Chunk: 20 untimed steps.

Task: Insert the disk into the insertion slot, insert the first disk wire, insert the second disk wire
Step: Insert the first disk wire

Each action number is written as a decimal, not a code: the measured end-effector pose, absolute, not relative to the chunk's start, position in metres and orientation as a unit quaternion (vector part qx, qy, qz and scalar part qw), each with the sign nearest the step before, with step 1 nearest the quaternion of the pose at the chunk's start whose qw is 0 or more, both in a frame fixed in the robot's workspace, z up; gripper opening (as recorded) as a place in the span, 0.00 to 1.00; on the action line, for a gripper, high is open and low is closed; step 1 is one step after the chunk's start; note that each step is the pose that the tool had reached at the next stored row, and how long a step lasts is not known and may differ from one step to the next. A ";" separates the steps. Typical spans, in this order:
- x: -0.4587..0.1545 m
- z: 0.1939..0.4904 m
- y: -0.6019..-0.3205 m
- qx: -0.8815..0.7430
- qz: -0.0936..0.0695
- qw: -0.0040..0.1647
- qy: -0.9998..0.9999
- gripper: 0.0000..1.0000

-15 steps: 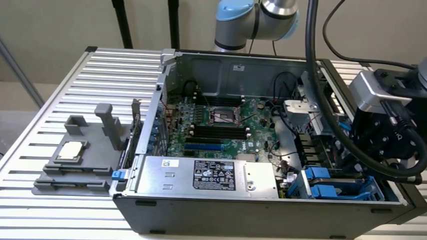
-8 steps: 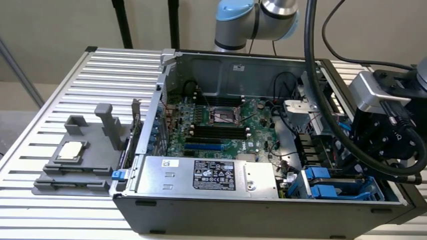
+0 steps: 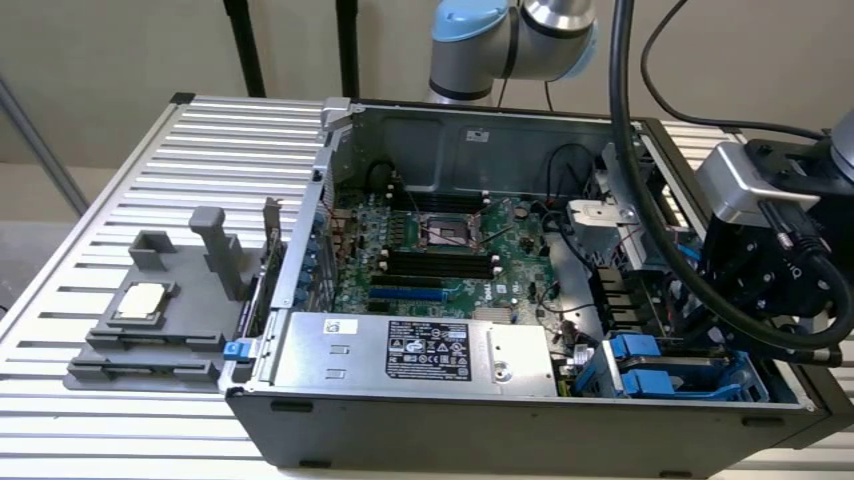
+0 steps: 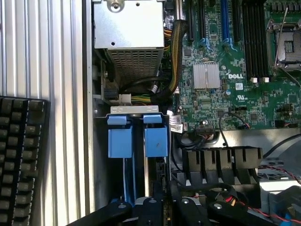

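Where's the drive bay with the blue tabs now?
The drive bay sits at the exterior view's right, in the near corner of the computer case, beside the silver power supply.

1. an open computer case (image 3: 534,430) lies on its side on a slatted metal desk (image 3: 240,140).
2. inside, a green motherboard (image 3: 441,250) carries a processor socket (image 3: 447,232) and a small silver heat sink (image 4: 206,76).
3. a silver power supply box (image 3: 400,350) with a black label sits along the case's near wall.
4. at the exterior view's left, a grey plastic holder (image 3: 160,330) stands beside the case, with a square chip (image 3: 140,303) resting on it.
5. a black keyboard (image 4: 19,160) lies on the desk outside the case.
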State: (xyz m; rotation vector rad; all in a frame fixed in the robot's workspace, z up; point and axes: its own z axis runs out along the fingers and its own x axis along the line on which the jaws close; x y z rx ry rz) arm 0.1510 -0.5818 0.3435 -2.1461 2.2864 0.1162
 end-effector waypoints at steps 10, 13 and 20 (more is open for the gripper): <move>0.153 0.342 -0.582 -0.689 0.037 0.001 0.723 0.17; 0.153 0.342 -0.582 -0.692 0.037 0.001 0.721 0.17; 0.153 0.341 -0.582 -0.698 0.037 0.001 0.715 0.17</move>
